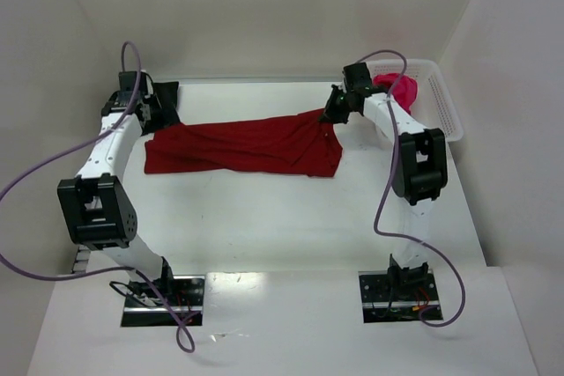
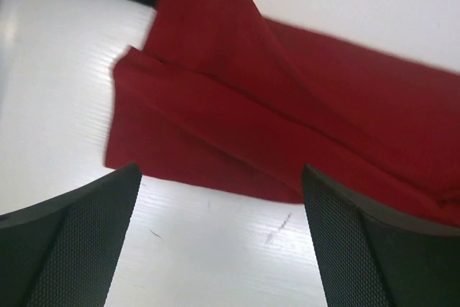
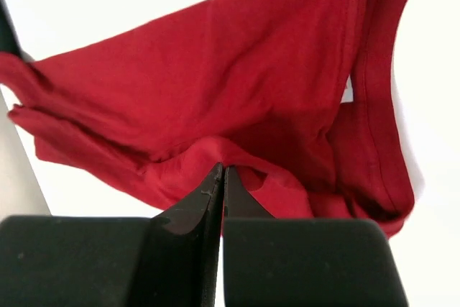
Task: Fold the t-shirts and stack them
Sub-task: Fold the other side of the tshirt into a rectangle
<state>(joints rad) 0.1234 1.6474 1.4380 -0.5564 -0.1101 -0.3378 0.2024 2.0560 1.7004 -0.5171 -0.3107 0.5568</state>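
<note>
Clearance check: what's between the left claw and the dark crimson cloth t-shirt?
Left wrist view: only bare white table between open left claw and t-shirt.

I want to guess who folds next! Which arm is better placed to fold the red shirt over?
Probably the right. The right gripper hovers lower over the red shirt at one end, shut but empty, while the left gripper hangs open, holding nothing.
</note>
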